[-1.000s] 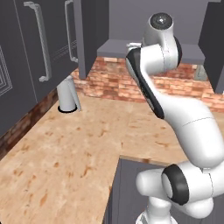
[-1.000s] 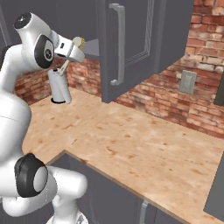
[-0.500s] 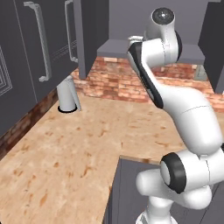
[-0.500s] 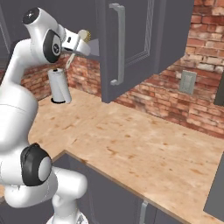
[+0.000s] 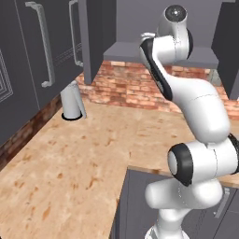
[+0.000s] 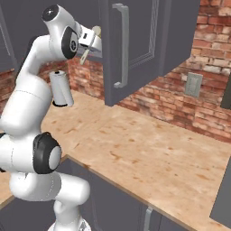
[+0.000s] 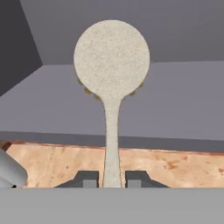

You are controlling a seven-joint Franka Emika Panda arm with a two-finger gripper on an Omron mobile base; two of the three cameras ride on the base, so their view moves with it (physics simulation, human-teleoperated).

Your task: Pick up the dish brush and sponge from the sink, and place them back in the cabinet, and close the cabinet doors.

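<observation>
My gripper is raised in front of the open cabinet and is shut on the dish brush. In the hand view the cream handle runs up from between the fingertips of the gripper, and the dish brush's round head stands over the grey inner shelf. One cabinet door hangs open with its long silver handle facing me. The other open door shows edge-on in the left base view. The sponge and the sink are out of view.
A grey cylinder stands upright on the speckled counter below the cabinet, against the brick backsplash. Tall dark cabinets with bar handles line the left wall. A wall socket sits on the brick at right.
The arm has lifted and swung the brush upward and toward the cabinet opening. The grip on the handle has stayed the same.
</observation>
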